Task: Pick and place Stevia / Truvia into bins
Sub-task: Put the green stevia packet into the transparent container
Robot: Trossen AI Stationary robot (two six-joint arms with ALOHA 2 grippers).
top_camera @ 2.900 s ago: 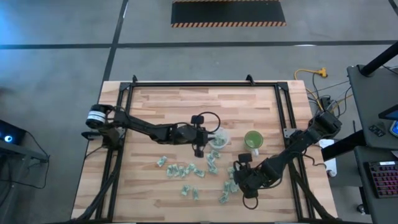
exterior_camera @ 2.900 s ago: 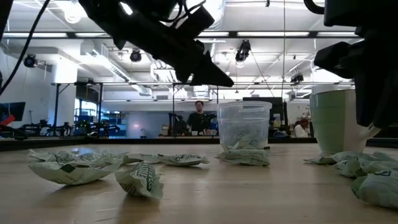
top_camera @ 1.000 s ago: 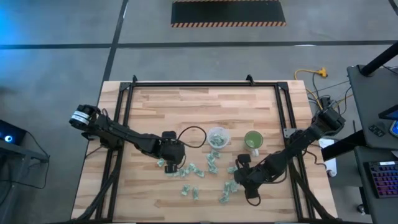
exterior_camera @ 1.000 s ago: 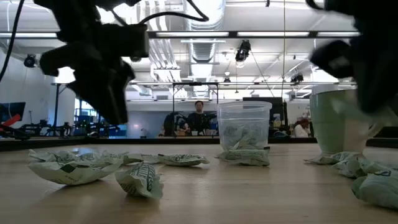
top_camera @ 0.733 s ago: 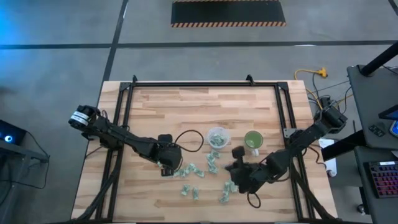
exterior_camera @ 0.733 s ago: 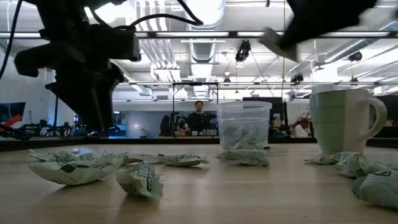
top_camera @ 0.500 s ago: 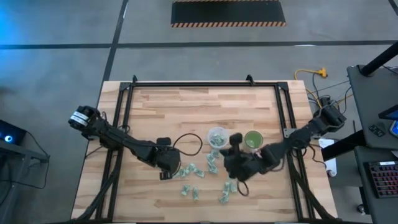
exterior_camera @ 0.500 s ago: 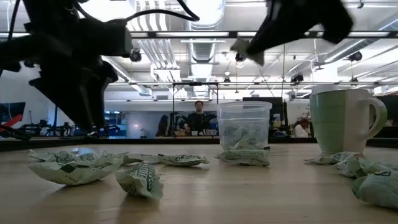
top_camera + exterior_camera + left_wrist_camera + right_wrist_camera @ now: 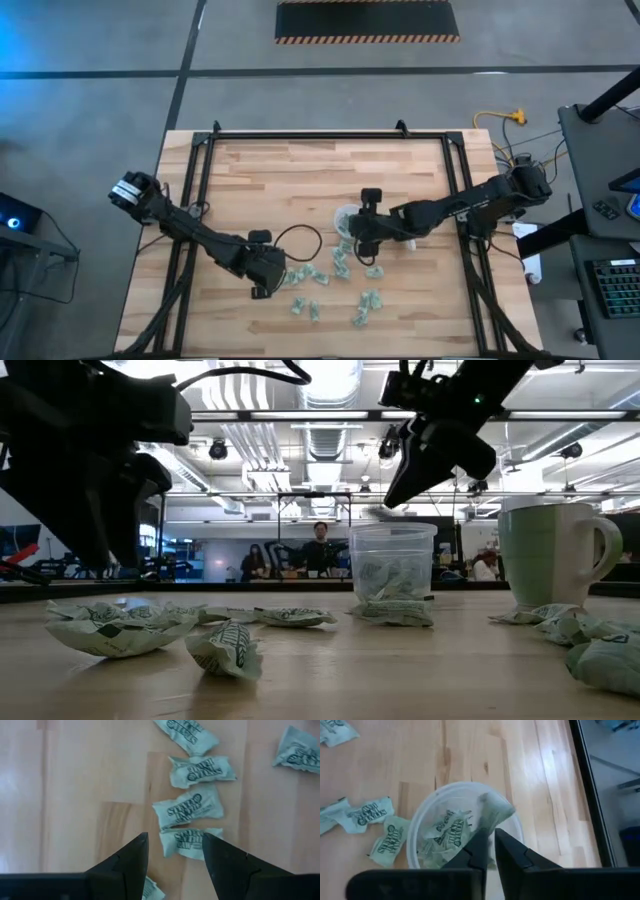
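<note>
Several pale green and white Stevia sachets [image 9: 318, 278] lie flat and scattered on the wooden table. The clear cup [image 9: 460, 827] stands mid-table with sachets inside. To its right stands the green cup [image 9: 550, 555], which has a handle. My right gripper [image 9: 491, 834] hangs over the clear cup's mouth, shut on one sachet [image 9: 495, 812]. My left gripper [image 9: 175, 840] is open above the left end of the scatter [image 9: 262, 278]. Its fingers stand on either side of a sachet [image 9: 187, 841] lying below, apart from it. My right gripper pinches one end of a crumpled sachet [image 9: 492, 822] between its two fingertips. The fingers slant down from the table's right side. The sachet sticks out past the tips, lifted clear, over the clear cup's open mouth.
More sachets lie near the green cup's foot [image 9: 580, 635] and toward the near edge [image 9: 365, 305]. A black frame [image 9: 300, 138] runs along the table's far and side edges. Bare wood lies at the far half [image 9: 300, 175]. A person [image 9: 320, 548] stands far behind the table.
My right gripper has swung up and toward the far left, from the sachets by the green cup to above the clear cup, carrying a sachet with it. My left gripper has drifted toward the near edge over the left sachets and has opened partway.
</note>
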